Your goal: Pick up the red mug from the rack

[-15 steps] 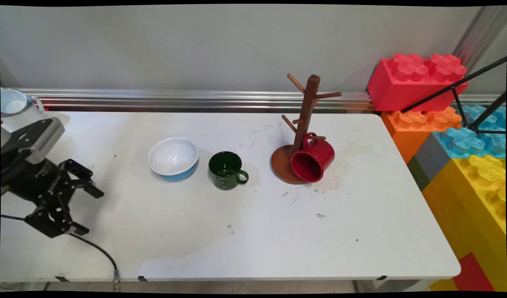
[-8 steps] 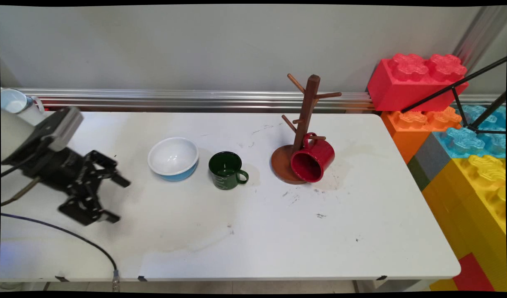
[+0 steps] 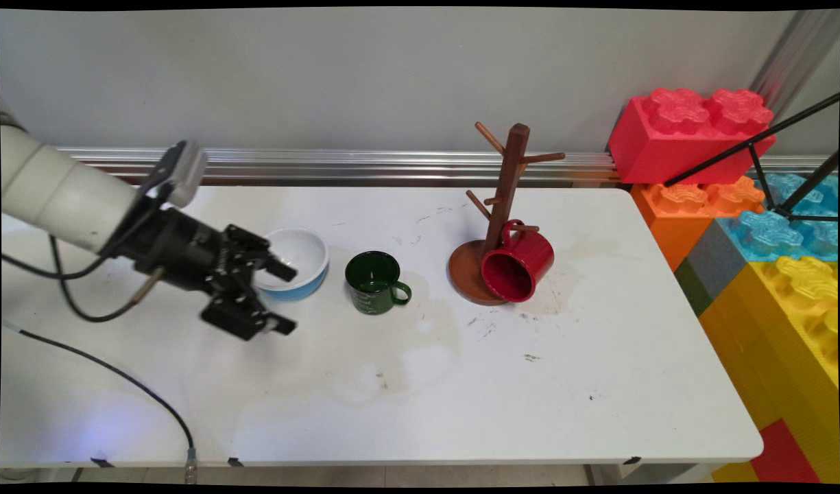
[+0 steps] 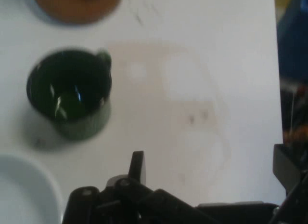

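Main view: gripper (image 3: pixel 282 296) hangs left of centre, fingers spread apart and empty, pointing rightward; one finger overlaps the white-and-blue bowl (image 3: pixel 303 257), and the green mug (image 3: pixel 374 281) stands just right of it, handle turned right. Hand view: green mug (image 4: pixel 70 94) sits upper left, beyond the left finger (image 4: pixel 137 167); bowl rim (image 4: pixel 24 185) at lower left.

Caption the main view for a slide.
Open hand above the white table, beside the blue-and-white bowl and near the green mug.

White arm reaches in from left, gripper (image 3: pixel 288 297) low over table, fingers spread apart, holding nothing.
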